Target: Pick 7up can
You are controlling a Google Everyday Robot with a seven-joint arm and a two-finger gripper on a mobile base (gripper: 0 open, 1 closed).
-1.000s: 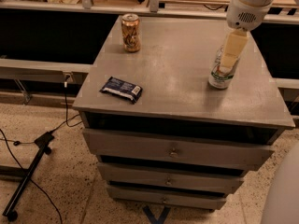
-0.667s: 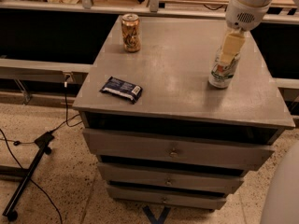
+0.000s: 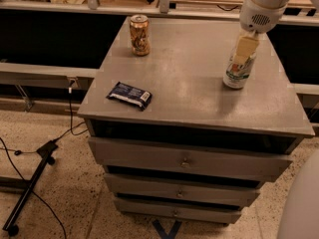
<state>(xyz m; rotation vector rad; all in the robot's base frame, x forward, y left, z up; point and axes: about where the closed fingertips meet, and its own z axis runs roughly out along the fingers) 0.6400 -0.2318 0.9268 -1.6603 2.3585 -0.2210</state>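
7up can [image 3: 236, 74] stands upright, its top at the gripper [image 3: 244, 51].

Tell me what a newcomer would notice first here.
The gripper sits over the 7up can on the right side of the cabinet top; that stands out first. Next come the orange-gold can at the back left and the dark snack packet near the front left edge.

The silvery-white, green-lettered 7up can [image 3: 235, 76] stands on the right side of the cabinet top [image 3: 189, 83], directly beneath the gripper [image 3: 245, 49].
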